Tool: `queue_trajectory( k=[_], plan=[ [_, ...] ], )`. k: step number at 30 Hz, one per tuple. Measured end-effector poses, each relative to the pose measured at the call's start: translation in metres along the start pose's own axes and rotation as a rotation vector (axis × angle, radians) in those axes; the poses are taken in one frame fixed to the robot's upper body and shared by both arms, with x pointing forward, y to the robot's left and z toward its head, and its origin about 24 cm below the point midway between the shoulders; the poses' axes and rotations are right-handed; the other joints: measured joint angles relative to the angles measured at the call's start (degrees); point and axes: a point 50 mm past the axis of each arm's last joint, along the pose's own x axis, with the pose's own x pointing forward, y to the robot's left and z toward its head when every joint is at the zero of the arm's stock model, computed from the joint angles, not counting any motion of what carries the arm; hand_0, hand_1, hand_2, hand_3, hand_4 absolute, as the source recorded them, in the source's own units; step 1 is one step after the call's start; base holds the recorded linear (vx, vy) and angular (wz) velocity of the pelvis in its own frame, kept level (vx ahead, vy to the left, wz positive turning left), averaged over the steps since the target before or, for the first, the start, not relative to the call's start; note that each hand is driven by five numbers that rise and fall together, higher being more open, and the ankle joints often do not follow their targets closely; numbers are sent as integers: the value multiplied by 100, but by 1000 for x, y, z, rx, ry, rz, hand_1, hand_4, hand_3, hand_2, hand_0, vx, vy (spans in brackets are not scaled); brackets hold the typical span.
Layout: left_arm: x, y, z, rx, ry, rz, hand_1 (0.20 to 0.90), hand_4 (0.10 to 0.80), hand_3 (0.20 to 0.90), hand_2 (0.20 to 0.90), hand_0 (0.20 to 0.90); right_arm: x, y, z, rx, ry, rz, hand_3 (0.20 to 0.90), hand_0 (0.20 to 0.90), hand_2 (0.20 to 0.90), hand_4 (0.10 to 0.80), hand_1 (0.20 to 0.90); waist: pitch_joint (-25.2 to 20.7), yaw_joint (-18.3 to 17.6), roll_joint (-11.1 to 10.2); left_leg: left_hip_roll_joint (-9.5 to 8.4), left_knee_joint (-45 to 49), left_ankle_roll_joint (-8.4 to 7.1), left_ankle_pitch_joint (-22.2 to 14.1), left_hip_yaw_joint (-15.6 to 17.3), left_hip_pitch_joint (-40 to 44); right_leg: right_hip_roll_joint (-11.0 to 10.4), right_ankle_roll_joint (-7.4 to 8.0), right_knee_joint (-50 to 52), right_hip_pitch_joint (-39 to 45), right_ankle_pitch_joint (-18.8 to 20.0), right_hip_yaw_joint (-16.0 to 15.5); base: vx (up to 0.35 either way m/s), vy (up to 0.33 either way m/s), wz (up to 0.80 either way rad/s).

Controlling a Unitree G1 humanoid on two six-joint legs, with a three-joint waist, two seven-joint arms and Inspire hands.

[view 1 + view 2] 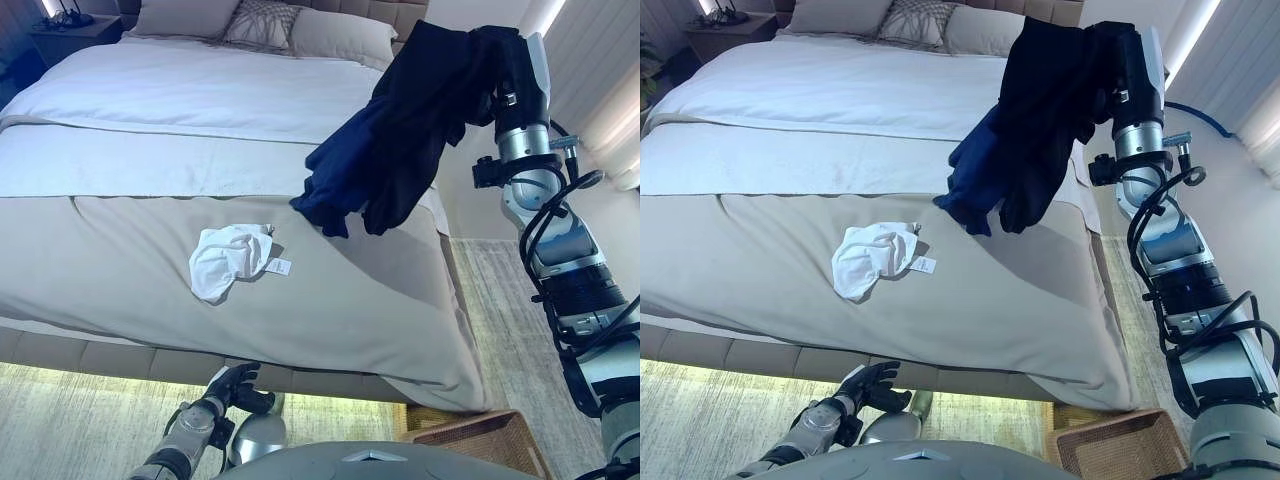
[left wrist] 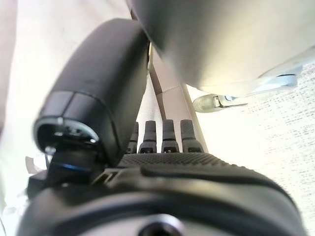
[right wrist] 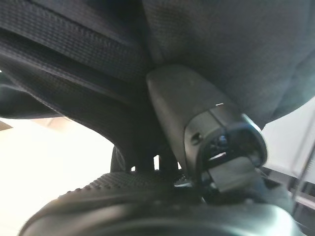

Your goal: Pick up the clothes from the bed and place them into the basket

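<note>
One dark garment point(image 1: 400, 130) up off the bed point(image 1: 150, 120), hanging from the right hand point(image 1: 1118, 75), fingers curled into the cloth. Probably mid-carry: next, let go over the bed. Second piece, a white garment point(image 1: 230, 260), lying on the beige cover. Left hand point(image 1: 870, 385) low beside the bed frame, relaxed, holding nothing.

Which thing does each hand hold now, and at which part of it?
The right hand holds the dark garment by its upper end, so it hangs above the bed. The left hand, low near the floor, holds nothing.
</note>
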Motion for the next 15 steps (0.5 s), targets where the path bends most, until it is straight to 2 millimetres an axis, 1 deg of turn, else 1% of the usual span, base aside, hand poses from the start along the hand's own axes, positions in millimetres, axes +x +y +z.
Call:
queue_trajectory(
  k=[1,2,3,5,7,8,9,10,11,15],
  plan=[
    [0,0,0,0,-1,0,900,800,900,900,900,0,2,-4,-9,24,21,313,396,396,213,396,0,0,1,-3,0,-2,4,-10,-5,0,0,0,0,0,-9,-7,14,3],
    [0,0,0,-1,-2,-2,900,800,900,900,900,-1,4,-9,-19,56,52,491,549,549,391,549,0,1,1,-3,0,-3,5,-17,-5,1,0,0,2,0,-14,0,0,0],
    [0,0,2,1,-7,-3,900,800,900,900,900,-1,7,-15,-37,92,100,900,900,900,800,900,0,-1,1,-2,0,-4,11,-21,-3,3,0,0,5,0,-17,0,0,0],
    [0,1,2,2,-3,-3,900,800,900,900,900,-5,17,-29,-71,179,216,900,900,900,800,900,0,-20,1,1,0,-5,12,-28,-3,6,3,0,8,-2,-27,0,0,0],
    [0,1,1,1,2,-2,900,800,900,900,900,-14,31,-48,-93,295,367,900,900,900,800,900,2,-30,4,1,0,-8,14,-37,-6,7,5,-1,8,-3,-34,0,0,0],
    [0,1,1,1,4,-2,900,800,900,900,900,-17,35,-55,-99,332,416,900,900,900,800,900,2,-27,4,1,1,-8,14,-40,-7,8,9,-1,8,-6,-38,0,0,0],
    [0,1,0,0,7,-2,900,800,900,900,900,-20,38,-61,-102,366,462,461,524,524,361,524,4,-23,6,0,1,-8,14,-45,-10,7,13,-1,8,-9,-45,0,0,0],
    [0,1,0,0,8,-2,900,800,900,900,900,-22,40,-63,-102,378,488,461,524,524,361,524,5,-23,8,0,1,-9,14,-48,-11,7,17,-1,7,-12,-48,0,0,0],
    [0,1,0,0,10,-2,900,800,900,900,900,-25,43,-66,-103,398,535,200,300,300,100,300,5,-22,8,-1,1,-10,15,-49,-11,8,21,-1,9,-15,-51,0,0,0],
    [0,1,1,1,10,-4,900,800,900,900,900,-29,49,-68,-126,413,624,200,300,300,100,300,5,0,8,1,1,-34,33,-62,-11,14,30,-1,16,-21,-61,0,0,0]
  ],
)
